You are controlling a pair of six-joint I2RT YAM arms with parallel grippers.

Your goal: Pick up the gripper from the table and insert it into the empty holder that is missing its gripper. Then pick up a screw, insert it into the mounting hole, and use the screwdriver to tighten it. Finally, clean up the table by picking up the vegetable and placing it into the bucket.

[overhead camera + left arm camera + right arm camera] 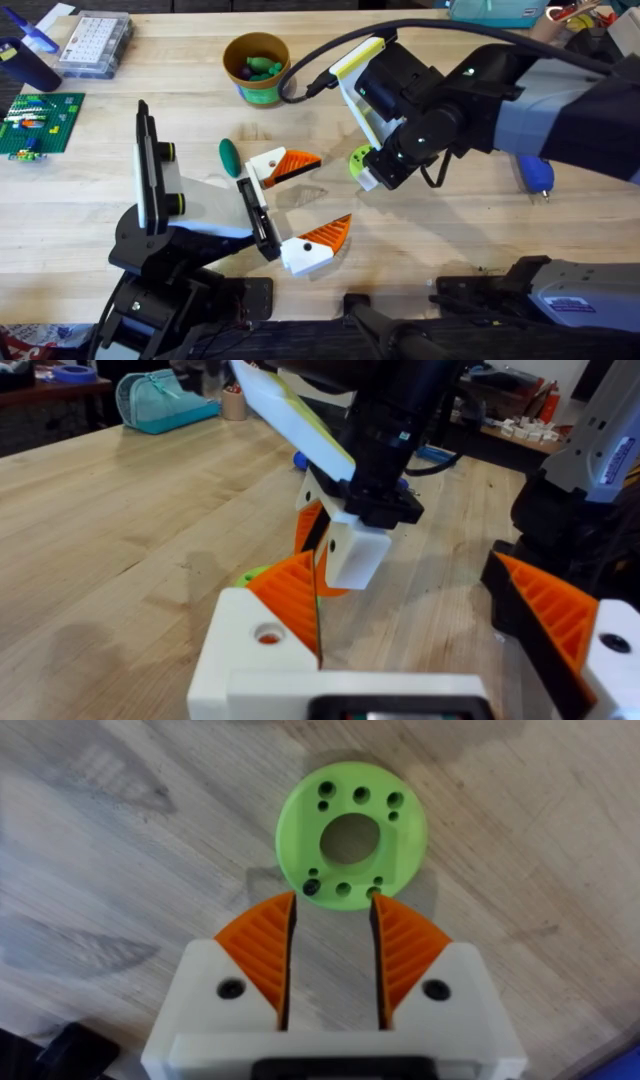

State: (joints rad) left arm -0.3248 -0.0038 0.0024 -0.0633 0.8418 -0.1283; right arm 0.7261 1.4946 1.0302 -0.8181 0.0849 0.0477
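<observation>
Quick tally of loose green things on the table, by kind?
Lime-green disc with holes: 1
Dark-green vegetable lying on the table: 1
Green brick baseplate at the far left: 1
Total: 3. The bucket also holds a few small pieces, some green, too small to count.

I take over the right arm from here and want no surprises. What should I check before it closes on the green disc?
1. Right gripper open: ok, a gap shows between the pads.
2. Gripper lined up with the disc: ok, the tips sit at its near edge.
3. Disc flat on the table: ok.
4. Left gripper out of the way: ok, open and apart from the disc.
5. Vegetable clear of the grasp: ok, it lies beside the left gripper.
6. Grip will hold: cannot tell.
</observation>
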